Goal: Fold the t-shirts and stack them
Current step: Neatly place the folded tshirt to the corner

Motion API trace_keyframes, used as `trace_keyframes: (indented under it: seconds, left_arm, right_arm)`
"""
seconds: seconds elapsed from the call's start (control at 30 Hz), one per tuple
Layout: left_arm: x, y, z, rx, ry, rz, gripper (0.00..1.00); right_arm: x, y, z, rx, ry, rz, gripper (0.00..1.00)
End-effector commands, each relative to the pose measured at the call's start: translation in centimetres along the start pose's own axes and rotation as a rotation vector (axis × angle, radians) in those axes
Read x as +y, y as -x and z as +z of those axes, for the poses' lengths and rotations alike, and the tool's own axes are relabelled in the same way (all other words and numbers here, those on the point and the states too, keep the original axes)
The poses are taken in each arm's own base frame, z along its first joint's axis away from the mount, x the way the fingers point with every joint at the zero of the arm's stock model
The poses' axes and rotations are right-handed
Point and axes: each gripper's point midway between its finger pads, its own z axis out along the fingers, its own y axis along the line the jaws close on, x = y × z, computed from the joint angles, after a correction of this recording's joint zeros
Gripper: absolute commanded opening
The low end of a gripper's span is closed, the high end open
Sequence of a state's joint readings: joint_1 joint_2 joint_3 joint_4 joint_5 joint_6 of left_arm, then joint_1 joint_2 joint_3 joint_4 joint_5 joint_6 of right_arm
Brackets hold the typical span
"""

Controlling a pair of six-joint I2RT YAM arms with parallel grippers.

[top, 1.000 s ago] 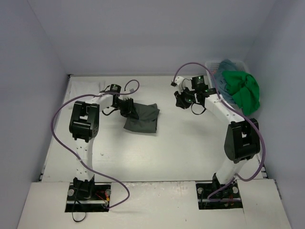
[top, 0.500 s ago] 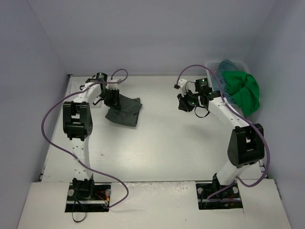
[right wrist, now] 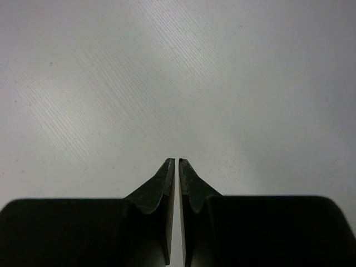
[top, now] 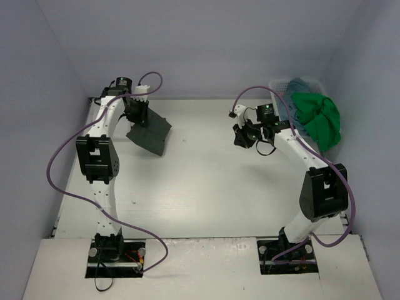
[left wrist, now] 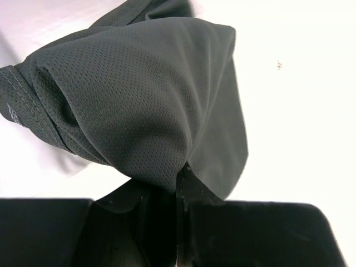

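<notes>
A folded dark grey-green t-shirt (top: 150, 132) hangs from my left gripper (top: 139, 116) at the table's far left; the jaws are shut on its edge. In the left wrist view the mesh cloth of the dark grey-green t-shirt (left wrist: 139, 100) bulges just past the left gripper (left wrist: 179, 173). My right gripper (top: 241, 135) hovers over bare table at the far right, shut with nothing in it; the right wrist view shows the right gripper (right wrist: 177, 161) with its tips nearly touching. A bright green t-shirt (top: 319, 119) and a teal-blue t-shirt (top: 299, 87) spill from the basket.
The white mesh basket (top: 279, 83) stands in the far right corner against the walls. Purple cables loop from both arms. The white table (top: 206, 181) is bounded by walls at the left, back and right.
My left gripper has carried the dark t-shirt back and to the left, toward the far left corner. The right gripper has shifted slightly right.
</notes>
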State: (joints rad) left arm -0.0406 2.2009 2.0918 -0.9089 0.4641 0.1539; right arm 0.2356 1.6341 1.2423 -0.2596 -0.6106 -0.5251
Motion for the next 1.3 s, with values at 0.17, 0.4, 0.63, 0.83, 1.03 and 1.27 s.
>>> trace_keyframes:
  seconds: [0.17, 0.4, 0.63, 0.83, 1.03, 1.27]
  left_arm:
    - [4.7, 3.8, -7.3, -0.121, 0.143, 0.066, 0.0]
    - [8.0, 3.9, -8.7, -0.137, 0.193, 0.052, 0.0]
    - [10.9, 3.7, -9.3, -0.164, 0.209, 0.008, 0.0]
    - [12.8, 4.2, -10.2, -0.203, 0.235, -0.003, 0.0]
    - [13.5, 6.0, -11.0, -0.269, 0.238, 0.008, 0.0]
    - [14.0, 6.7, -10.3, -0.291, 0.234, 0.016, 0.0]
  right_arm:
    - [0.2, 2.0, -1.8, -0.069, -0.009, -0.028, 0.04]
    - [0.4, 1.8, -1.6, -0.068, 0.001, -0.021, 0.03]
    - [0.3, 1.7, -1.6, -0.067, 0.003, -0.016, 0.02]
    - [0.2, 1.6, -1.3, -0.063, 0.007, -0.008, 0.02]
    - [0.2, 1.1, -1.0, -0.05, 0.009, 0.002, 0.02]
    - [0.0, 0.9, -0.7, -0.042, 0.008, 0.009, 0.02]
